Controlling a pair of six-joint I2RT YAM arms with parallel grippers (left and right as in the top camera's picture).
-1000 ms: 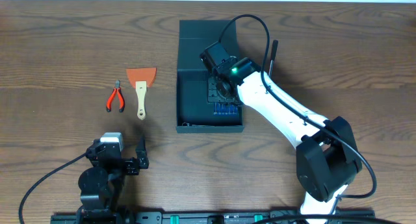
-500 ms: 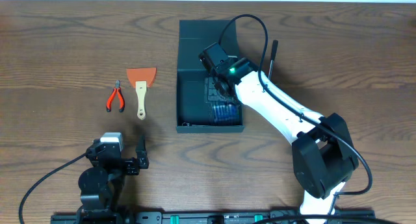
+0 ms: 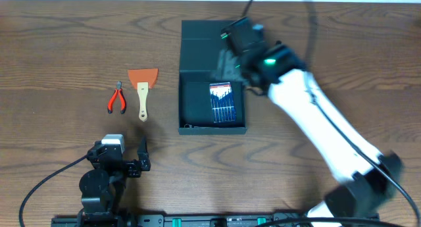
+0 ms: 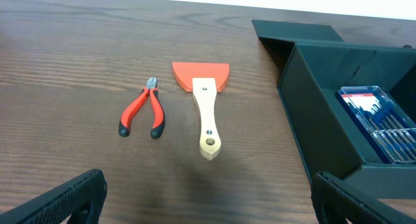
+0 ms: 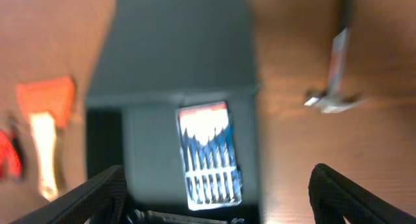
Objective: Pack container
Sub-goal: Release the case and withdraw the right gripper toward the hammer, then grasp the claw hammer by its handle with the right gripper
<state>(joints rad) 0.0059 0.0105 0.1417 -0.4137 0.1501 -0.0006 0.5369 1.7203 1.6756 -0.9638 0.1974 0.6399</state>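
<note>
The dark teal container (image 3: 194,105) lies open at the table's middle, its flap lid toward the far side. A clear blue pack of small screwdrivers (image 3: 222,103) lies inside on the right. My right gripper (image 3: 230,56) is open and empty, blurred, raised over the lid. In the right wrist view its jaws (image 5: 221,185) spread wide above the container (image 5: 182,49) and the pack (image 5: 208,152). My left gripper (image 3: 141,154) rests open near the front edge. In the left wrist view (image 4: 208,204) it faces the pliers and the scraper.
Red-handled pliers (image 3: 117,97) and an orange scraper with a wooden handle (image 3: 143,92) lie left of the container; both show in the left wrist view, pliers (image 4: 142,110) and scraper (image 4: 205,107). A hammer (image 5: 335,74) lies on the table right of the container.
My right gripper was low inside the container over the pack. It has risen and moved toward the far right, leaving the pack lying in the box. The left arm has not moved.
</note>
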